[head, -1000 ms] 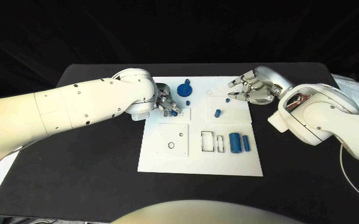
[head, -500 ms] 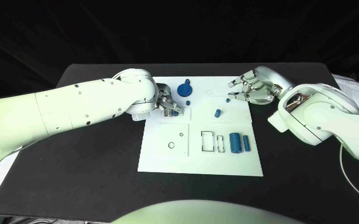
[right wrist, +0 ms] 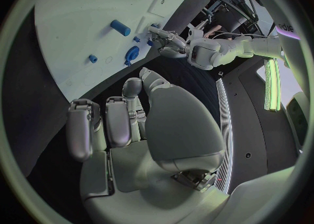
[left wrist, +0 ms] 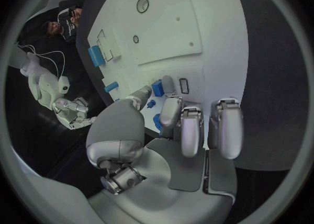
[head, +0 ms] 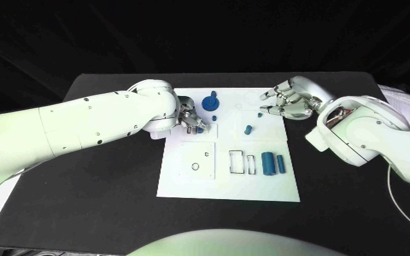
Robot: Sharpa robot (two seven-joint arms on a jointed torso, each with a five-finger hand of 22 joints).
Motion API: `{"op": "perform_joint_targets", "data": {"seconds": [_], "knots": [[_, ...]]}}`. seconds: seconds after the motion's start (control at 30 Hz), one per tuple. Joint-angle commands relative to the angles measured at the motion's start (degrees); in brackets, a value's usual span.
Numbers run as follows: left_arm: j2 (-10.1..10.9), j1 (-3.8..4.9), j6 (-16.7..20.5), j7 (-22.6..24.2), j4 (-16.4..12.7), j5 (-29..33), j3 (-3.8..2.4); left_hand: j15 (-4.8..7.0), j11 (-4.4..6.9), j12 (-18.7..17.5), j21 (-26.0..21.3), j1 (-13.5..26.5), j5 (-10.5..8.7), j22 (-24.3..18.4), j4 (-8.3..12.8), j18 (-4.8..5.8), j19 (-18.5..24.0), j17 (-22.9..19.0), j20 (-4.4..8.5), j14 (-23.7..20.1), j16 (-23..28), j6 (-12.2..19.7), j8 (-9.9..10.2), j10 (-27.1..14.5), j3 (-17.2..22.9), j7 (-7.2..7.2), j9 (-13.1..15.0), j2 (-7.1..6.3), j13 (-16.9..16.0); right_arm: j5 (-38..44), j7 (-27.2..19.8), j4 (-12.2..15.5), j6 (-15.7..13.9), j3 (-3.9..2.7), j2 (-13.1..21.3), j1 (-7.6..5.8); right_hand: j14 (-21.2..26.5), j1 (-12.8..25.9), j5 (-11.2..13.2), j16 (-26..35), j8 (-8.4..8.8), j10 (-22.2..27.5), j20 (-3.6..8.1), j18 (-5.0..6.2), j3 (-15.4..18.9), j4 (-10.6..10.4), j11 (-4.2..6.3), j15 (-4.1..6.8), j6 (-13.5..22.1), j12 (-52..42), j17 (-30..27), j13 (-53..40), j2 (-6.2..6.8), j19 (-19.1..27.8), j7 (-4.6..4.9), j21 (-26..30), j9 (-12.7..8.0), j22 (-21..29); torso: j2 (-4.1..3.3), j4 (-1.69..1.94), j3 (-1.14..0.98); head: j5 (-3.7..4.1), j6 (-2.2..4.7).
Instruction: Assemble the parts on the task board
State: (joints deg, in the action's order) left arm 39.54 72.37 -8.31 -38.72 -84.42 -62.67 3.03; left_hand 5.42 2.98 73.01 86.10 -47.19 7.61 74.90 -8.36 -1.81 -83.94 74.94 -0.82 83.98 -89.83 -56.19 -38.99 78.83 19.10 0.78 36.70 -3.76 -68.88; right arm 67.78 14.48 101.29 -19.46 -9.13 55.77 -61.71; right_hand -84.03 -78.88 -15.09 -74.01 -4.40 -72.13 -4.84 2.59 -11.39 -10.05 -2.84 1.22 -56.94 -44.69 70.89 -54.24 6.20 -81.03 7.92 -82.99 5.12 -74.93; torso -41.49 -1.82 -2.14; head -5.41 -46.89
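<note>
While the white task board (head: 229, 176) is lying in the middle of the black table (head: 102, 191), seven blue parts are showing in the head view: a round knobbed piece (head: 212, 102) near the far edge, two tiny pegs (head: 217, 117), a short cylinder (head: 249, 129), two longer cylinders (head: 268, 163) lying side by side, and one small block (head: 199, 129) at the left hand (head: 189, 120). That hand's fingers are closed on the block at the board's left edge; the left wrist view is showing it pinched between fingertips (left wrist: 159, 88). The right hand (head: 286, 105) is hovering over the board's far right corner, fingers apart, holding nothing.
</note>
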Motion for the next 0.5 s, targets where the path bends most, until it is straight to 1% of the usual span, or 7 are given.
{"op": "perform_joint_targets", "data": {"seconds": [0.03,0.13,0.17,0.23,0.33,0.4,0.5], "knots": [[0.3,-0.25,0.6,0.0,-0.8,1.0,-0.22,0.47,-0.13,-0.1,-0.2,-0.1,-0.46,8.8,-0.9,0.28,-2.7,15.1,0.24,6.0,-0.2,-0.3,0.2,0.2,-2.4,0.0,-0.1,-0.36,0.2,0.4,-0.4,-0.1,0.4,0.0,-0.1,0.01,-2.2,0.0,-0.4,0.1,0.16,0.2,0.07,0.73,0.0,-0.2,0.14,0.32,-0.5,0.2,0.0,0.1,0.45,0.2,0.06,0.3,0.1,-0.7,0.0,-0.03,0.04,0.16,0.16],[1.2,-0.19,2.2,0.1,-1.7,2.1,-0.96,0.4,-0.25,-0.8,-0.4,-0.9,-3.46,8.5,-2.2,0.21,-2.6,15.1,0.18,6.0,-0.2,0.1,0.3,-0.4,-5.5,0.13,-0.1,-0.3,1.0,0.3,-0.4,-0.3,0.4,0.0,-0.1,0.02,-2.2,0.0,-0.4,0.1,0.16,0.2,0.07,0.73,0.0,-0.2,0.14,0.32,-0.5,0.2,0.0,0.1,0.45,0.2,0.06,0.3,0.1,-0.7,0.02,0.01,0.03,0.28,0.25],[1.4,-0.09,2.6,0.1,-2.0,2.5,-1.21,0.36,-0.27,-1.2,-0.5,-1.1,-4.05,8.4,-2.5,0.17,-2.5,15.1,0.17,6.0,-0.2,0.3,0.3,-0.7,-6.2,0.19,-0.1,-0.28,1.5,0.2,-0.4,-0.4,0.5,0.0,-0.1,0.02,-2.1,0.0,-0.4,0.2,0.17,0.2,0.07,0.73,0.0,-0.3,0.14,0.31,-0.5,0.2,-0.1,0.1,0.46,0.3,0.06,0.3,0.1,-0.7,0.05,0.01,0.02,0.19,0.23],[1.9,0.27,3.1,0.0,-2.4,3.1,-1.78,0.3,-0.34,-1.8,-0.7,-1.6,-4.42,8.1,-2.9,0.12,-2.4,15.1,0.13,6.0,-0.2,0.6,0.2,-1.1,-7.2,0.29,-0.1,-0.16,2.1,0.1,-0.5,-0.5,0.6,0.0,-0.2,0.02,-2.1,0.1,-0.4,0.2,0.17,0.3,0.07,0.74,0.1,-0.3,0.14,0.31,-0.5,0.3,-0.1,0.1,0.5,0.3,0.06,0.3,0.1,-0.6,0.1,0.02,-0.06,-0.04,0.37],[2.5,1.07,3.1,0.0,-2.8,4.2,-2.58,0.15,-0.56,-2.8,-1.1,-2.8,-4.45,7.5,-3.5,-0.04,-2.1,15.1,0.02,6.0,-0.2,1.4,0.2,-2.0,-8.9,0.53,0.0,0.04,3.4,0.1,-0.6,-0.7,0.6,0.01,-0.2,0.02,-2.1,0.1,-0.4,0.3,0.17,0.3,0.07,0.74,0.1,-0.3,0.13,0.31,-0.5,0.3,-0.1,0.1,0.54,0.3,0.06,0.4,0.1,-0.6,0.06,0.0,-0.03,0.0,0.58],[2.8,1.75,1.1,0.1,-2.6,5.2,-2.94,-0.06,-0.84,-4.2,-2.0,-3.8,-4.43,6.3,-3.7,-0.32,-1.4,15.1,-0.16,6.0,-0.2,2.3,0.4,-3.3,-10.0,0.88,-0.1,0.19,4.9,0.0,-0.6,-0.8,0.6,0.01,-0.3,0.02,-2.1,0.1,-0.4,0.3,0.17,0.3,0.07,0.74,0.1,-0.3,0.13,0.31,-0.5,0.3,-0.1,0.1,0.54,0.3,0.06,0.4,0.1,-0.6,0.06,0.03,-0.03,0.02,0.79],[2.9,3.24,-3.9,0.2,-1.1,7.2,-3.31,-0.89,-1.76,-7.7,-4.5,-5.9,-4.49,2.9,-4.5,-1.11,0.4,15.1,-0.74,6.0,-0.2,4.4,1.3,-6.7,-12.1,1.78,-0.6,0.93,8.9,0.0,-0.6,-1.0,0.7,0.02,-0.5,0.02,-2.1,0.1,-0.4,0.3,0.18,0.3,0.07,0.76,0.1,-0.4,0.13,0.3,-0.5,0.3,-0.1,0.1,0.55,0.3,0.06,0.4,0.1,-0.6,0.05,-0.06,-0.01,-0.08,1.1]]}}
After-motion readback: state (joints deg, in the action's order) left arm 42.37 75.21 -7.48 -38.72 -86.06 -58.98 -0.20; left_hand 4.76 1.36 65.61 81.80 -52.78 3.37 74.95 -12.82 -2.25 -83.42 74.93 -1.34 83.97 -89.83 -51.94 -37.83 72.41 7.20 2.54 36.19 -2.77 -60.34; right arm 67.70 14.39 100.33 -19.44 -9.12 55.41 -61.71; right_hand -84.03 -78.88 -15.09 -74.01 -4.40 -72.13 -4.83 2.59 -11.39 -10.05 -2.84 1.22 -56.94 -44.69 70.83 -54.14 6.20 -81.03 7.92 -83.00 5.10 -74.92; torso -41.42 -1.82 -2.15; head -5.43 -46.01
